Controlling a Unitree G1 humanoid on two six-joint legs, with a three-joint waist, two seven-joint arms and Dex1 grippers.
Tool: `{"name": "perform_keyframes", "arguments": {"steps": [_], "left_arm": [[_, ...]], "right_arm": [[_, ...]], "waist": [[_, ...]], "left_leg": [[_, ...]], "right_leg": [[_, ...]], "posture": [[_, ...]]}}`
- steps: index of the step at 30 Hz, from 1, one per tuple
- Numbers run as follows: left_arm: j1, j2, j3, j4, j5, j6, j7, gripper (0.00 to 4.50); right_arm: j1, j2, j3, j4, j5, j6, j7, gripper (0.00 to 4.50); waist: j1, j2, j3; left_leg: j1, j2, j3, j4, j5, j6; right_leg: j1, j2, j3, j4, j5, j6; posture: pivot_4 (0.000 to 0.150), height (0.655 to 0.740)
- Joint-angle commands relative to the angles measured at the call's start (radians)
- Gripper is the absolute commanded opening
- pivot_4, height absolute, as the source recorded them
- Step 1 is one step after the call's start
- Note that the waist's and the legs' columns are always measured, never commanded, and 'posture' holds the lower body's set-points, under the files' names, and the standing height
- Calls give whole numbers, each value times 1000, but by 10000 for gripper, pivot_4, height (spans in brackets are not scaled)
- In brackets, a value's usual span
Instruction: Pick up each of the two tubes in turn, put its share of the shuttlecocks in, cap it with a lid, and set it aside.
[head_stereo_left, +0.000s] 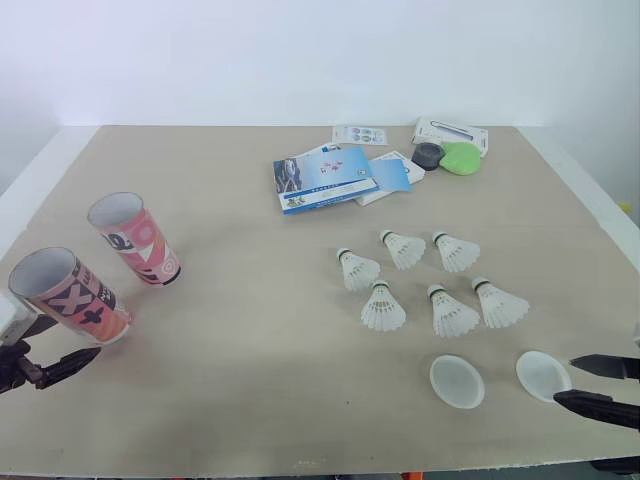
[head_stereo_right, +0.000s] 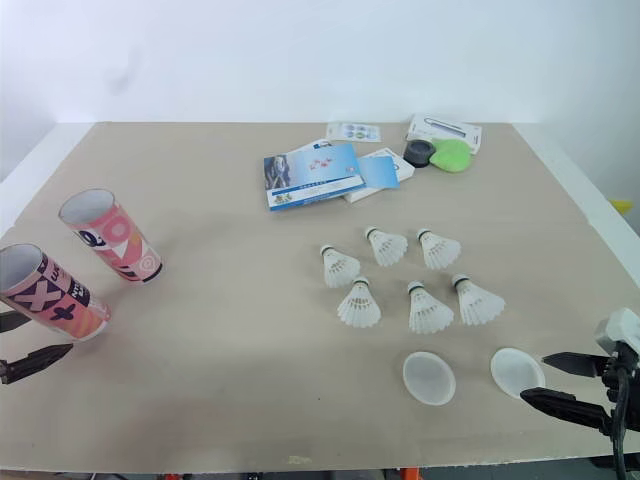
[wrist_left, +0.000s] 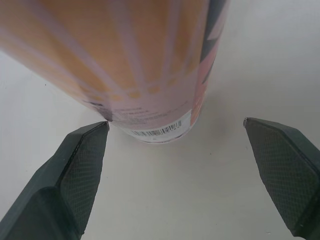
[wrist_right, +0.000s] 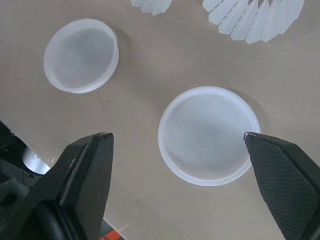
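nothing is done yet: the near tube (head_stereo_left: 70, 296) and far tube (head_stereo_left: 133, 238) stand uncapped at the left of the table (head_stereo_left: 250, 390), while six shuttlecocks (head_stereo_left: 383, 308) and both lids (head_stereo_left: 457, 381) lie loose. the left gripper (wrist_left: 176, 122) gapes wide at the near tube's foot, and the right gripper (head_stereo_left: 564, 381) gapes wide beside a lid.

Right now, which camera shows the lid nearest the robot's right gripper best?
The right wrist view: the lid lies whole, seen from above, between the open fingers of the right gripper. Both eye views show it small, a pale oval beside that gripper. The left wrist view looks at a tube instead.
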Motion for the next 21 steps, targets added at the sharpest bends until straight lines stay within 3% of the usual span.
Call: {"name": "perform_keyframes", "arguments": {"steps": [1,21], "left_arm": [[-15,17,14,-22,-23,23,-10,45000],[3,11,52,-38,-48,69,-25,45000]], "right_arm": [[-12,3,-16,22,-2,-27,11,44626],[-52,-3,36,130,-18,-124,35,44626]], "waist": [[0,0,0],[0,0,0]], "left_leg": [[0,0,0,0,0,0],[2,0,2,1,0,0]], "right_leg": [[0,0,0,0,0,0],[1,0,1,1,0,0]], "posture": [[1500,7400],[1500,7400]]}}
